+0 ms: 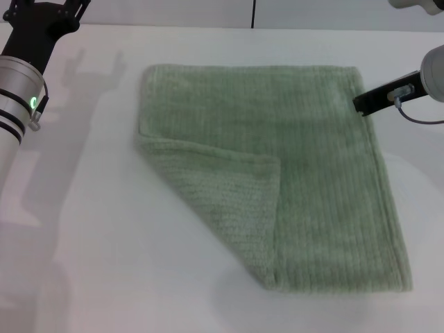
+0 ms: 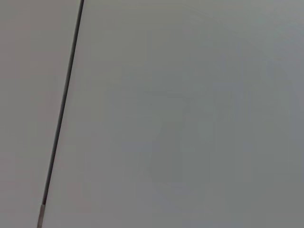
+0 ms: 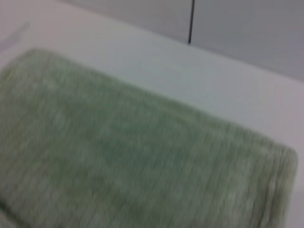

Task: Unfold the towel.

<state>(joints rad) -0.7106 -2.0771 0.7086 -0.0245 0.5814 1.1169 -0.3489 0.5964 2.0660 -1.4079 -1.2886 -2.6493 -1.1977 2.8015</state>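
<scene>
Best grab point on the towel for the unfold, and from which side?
Take the towel by the tip of its folded-over corner flap, which lies on top near the middle. Come from above and peel it back toward the near-left, across the diagonal fold. The left hand is parked far left; the right hand sits at the towel's far-right edge.

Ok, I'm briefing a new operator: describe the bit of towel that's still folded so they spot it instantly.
On the white table lies a pale sage-green ribbed terry towel. Its near-left corner is folded over on top as a triangular flap, the only doubled layer, with ribs running askew to the rest.
</scene>
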